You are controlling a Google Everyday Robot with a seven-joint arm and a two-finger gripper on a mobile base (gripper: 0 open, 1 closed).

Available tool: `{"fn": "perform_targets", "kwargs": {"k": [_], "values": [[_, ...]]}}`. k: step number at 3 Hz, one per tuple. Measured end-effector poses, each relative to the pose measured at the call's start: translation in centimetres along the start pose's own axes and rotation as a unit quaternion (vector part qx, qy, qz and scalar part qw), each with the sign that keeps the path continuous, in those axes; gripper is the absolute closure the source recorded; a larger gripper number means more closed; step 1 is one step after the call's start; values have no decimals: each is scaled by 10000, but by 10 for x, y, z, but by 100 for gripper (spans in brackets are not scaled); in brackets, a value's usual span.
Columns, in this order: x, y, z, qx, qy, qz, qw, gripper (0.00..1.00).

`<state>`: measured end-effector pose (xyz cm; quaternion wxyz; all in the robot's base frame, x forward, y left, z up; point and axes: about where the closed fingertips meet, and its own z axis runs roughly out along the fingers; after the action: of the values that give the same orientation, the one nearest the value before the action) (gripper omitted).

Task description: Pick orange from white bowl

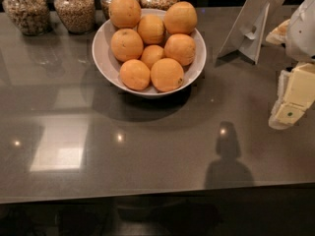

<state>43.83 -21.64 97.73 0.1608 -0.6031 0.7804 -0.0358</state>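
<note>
A wide white bowl point(105, 59) stands on the grey counter at the back centre, piled with several oranges. A large orange point(167, 74) lies at the bowl's front right, another point(135, 74) at the front left, and a smaller one point(152, 56) sits in the middle of the pile. My gripper point(288, 109) hangs at the right edge of the view, well to the right of the bowl and apart from it, above the counter. It holds nothing that I can see.
Several glass jars of grain point(75, 9) line the back edge behind the bowl. A slanted grey stand point(253, 21) is at the back right. The counter's front edge point(147, 195) runs across the bottom.
</note>
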Motion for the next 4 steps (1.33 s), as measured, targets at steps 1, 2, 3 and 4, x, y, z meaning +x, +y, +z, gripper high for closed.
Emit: {"fn": "perform_targets", "kwargs": {"k": [1,2,3,4], "values": [[0,0,0,1,-1,0,10000,0],[-4,-5,0,75,-111,-13,9999,0],[-31,-34,7,413,-618,-4,9972,0],[-53,-58,12,679,-936,12,9933,0]]}}
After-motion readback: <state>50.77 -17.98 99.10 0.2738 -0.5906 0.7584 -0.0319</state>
